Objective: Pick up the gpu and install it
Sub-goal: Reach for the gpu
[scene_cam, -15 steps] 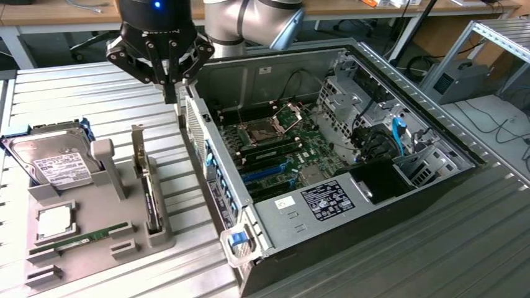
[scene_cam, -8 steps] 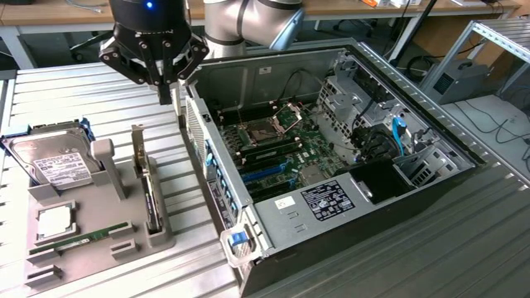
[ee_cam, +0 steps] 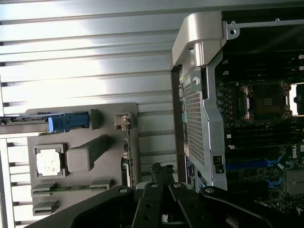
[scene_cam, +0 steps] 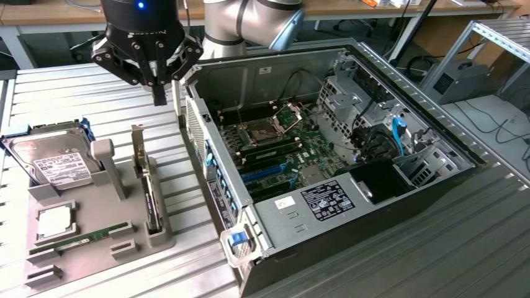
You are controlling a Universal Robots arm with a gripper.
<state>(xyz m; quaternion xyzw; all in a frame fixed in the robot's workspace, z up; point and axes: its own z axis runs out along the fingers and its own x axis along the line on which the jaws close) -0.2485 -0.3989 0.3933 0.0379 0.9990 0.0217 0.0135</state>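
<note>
- The gpu (scene_cam: 146, 186) stands on edge in a slot of the grey moulded holder (scene_cam: 99, 211) on the slatted metal desk (scene_cam: 83, 93). Its silver end bracket is at the end nearer the claw.
- The claw (scene_cam: 159, 94) hovers above the desk, between the holder and the open computer case (scene_cam: 273, 273). Its dark fingers are pinched together and hold nothing. It is near the card's bracket end but apart from it.
- From the wrist view the gpu (ee_cam: 127, 147) shows as a thin green edge, so its cooler face is hard to make out.
- Judged by its build, the card is light and stiff but fragile. Its bare upper board edge looks like the safest purchase, clear of the components and the contact strip.
- The edge is narrow and smooth, so a crooked grip would likely let the card twist.
- The case is sheet steel with perforated panels, and the green motherboard (scene_cam: 273, 146) lies flat inside.
</note>
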